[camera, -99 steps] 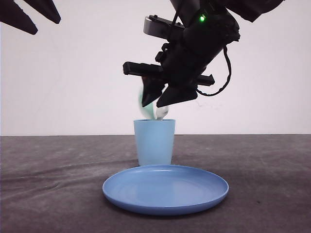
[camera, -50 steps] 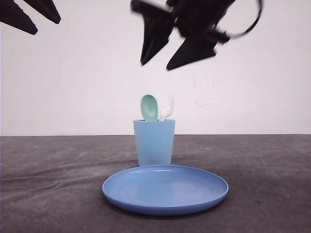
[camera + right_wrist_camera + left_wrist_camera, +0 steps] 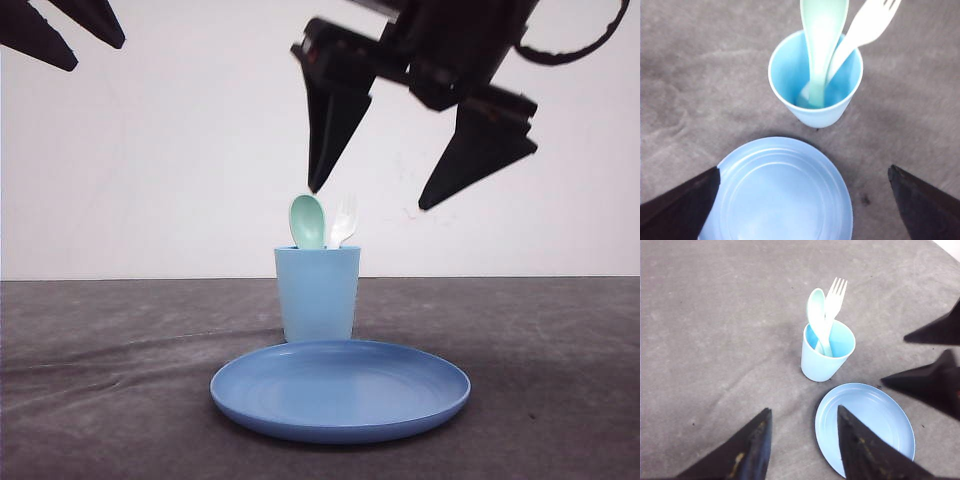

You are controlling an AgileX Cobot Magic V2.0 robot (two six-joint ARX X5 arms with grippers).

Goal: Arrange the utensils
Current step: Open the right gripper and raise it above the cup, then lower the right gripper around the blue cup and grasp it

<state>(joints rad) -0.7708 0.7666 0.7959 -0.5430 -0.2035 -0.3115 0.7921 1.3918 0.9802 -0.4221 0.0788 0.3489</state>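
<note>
**Utensils standing in the cup, both grippers held clear**

The mint-green spoon (image 3: 308,221) and the white fork (image 3: 343,219) are seen standing together, handles down, inside the light blue cup (image 3: 318,293) at the centre of the front view. Their heads rise above the rim, side by side with a gap between them. The blue plate (image 3: 340,388) is set just in front of the cup on the dark grey table (image 3: 110,380).

The right gripper (image 3: 372,198) is held above the cup, its fingers spread wide and nothing between them. The left gripper (image 3: 72,50) is seen at the upper left, fingers parted and empty. No writing or label can be read on any item.
</note>
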